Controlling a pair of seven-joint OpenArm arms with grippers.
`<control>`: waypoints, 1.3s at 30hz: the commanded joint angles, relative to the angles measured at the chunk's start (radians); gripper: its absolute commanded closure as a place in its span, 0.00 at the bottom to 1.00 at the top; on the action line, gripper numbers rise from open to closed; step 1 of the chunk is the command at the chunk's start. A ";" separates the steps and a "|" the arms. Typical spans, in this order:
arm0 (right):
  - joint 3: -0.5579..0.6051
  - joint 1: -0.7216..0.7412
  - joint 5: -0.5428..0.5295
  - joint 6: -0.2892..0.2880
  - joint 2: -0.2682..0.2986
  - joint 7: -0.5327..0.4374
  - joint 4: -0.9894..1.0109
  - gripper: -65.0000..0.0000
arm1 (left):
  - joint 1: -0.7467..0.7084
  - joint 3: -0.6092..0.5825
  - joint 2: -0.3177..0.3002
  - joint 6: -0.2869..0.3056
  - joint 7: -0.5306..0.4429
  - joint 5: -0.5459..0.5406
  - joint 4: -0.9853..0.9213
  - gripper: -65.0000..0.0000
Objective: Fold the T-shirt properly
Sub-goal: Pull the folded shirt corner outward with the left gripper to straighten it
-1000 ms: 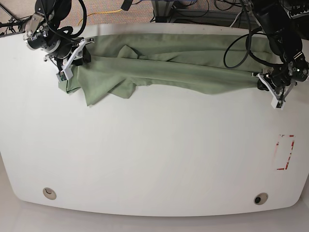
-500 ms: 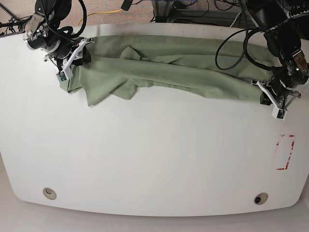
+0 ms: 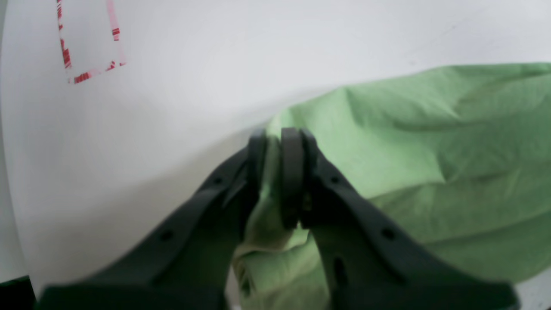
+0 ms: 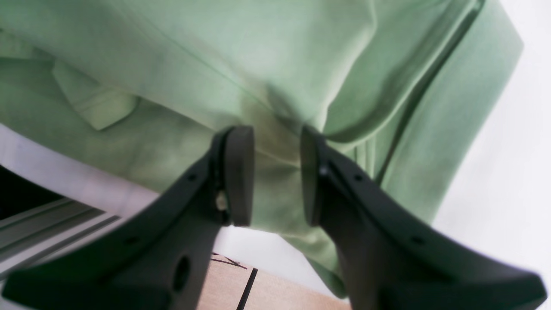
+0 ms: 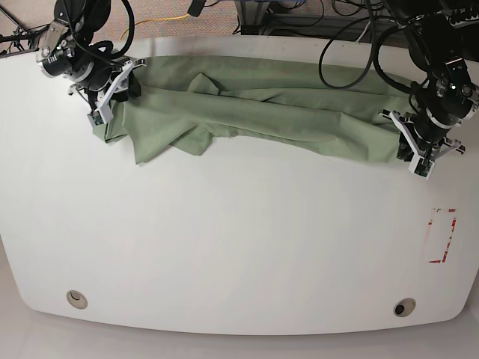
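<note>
Left wrist view: the T-shirt (image 3: 430,172) is a sage-green, softly creased cloth filling the right half of the picture, lying on the white table (image 3: 215,64). One edge of it bunches up between the two dark fingers of the left gripper (image 3: 277,146), which is clenched on that fold; cloth shows above and below the pinch. One red-striped tape outline (image 3: 86,64) sits on the table well apart, toward the upper left.

Right wrist view: the shirt spreads across the upper part of the picture, with a stitched seam running diagonally, one small hemmed flap at the left and layered hems at the right. The right gripper (image 4: 275,172) stands with a gap between its two pads; cloth lies behind that gap, and whether the pads touch it cannot be told.

Base view: one T-shirt (image 5: 262,105) lies as a long crumpled band along the far side of the table (image 5: 224,247), with a loose flap hanging toward the near-left. Two grippers sit at its ends: the right gripper (image 5: 105,101) at the picture's left end, the left gripper (image 5: 412,149) at the picture's right end. Two round holes (image 5: 75,299) mark the table's near edge.
</note>
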State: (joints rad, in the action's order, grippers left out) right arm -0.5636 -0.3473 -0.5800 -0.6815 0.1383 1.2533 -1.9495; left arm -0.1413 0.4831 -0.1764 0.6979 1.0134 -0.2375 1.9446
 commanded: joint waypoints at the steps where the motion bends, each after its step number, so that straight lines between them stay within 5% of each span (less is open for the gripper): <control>1: -0.005 0.004 -0.011 -0.008 0.010 -0.016 -0.017 0.74 | -0.011 0.004 -0.015 0.000 -0.015 -0.007 0.029 0.94; 7: -0.005 0.004 -0.011 -0.008 0.010 -0.016 -0.017 0.74 | -0.033 0.002 -0.036 0.000 -0.003 0.002 -0.001 0.91; 17: -0.005 0.006 -0.011 -0.008 0.010 -0.016 -0.017 0.74 | -0.047 0.002 -0.070 0.000 0.015 -0.003 -0.047 0.42; 25: -0.005 0.020 -0.011 -0.008 0.008 -0.016 -0.017 0.74 | 0.062 0.052 -0.053 0.000 0.049 -0.050 -0.101 0.45; 34: -0.005 0.021 -0.011 -0.008 0.008 -0.016 -0.017 0.74 | 0.253 0.081 -0.005 0.000 0.049 0.036 -0.331 0.46; 39: -0.005 0.024 -0.011 -0.008 0.008 -0.016 -0.017 0.74 | 0.312 0.084 -0.005 0.000 -0.041 0.096 -0.460 0.46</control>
State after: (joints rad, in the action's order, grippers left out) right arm -0.5640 -0.3290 -0.5789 -0.6815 0.1364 1.2541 -1.9495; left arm 0.1574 0.5636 -0.1696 0.6971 1.0187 -0.1482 1.4929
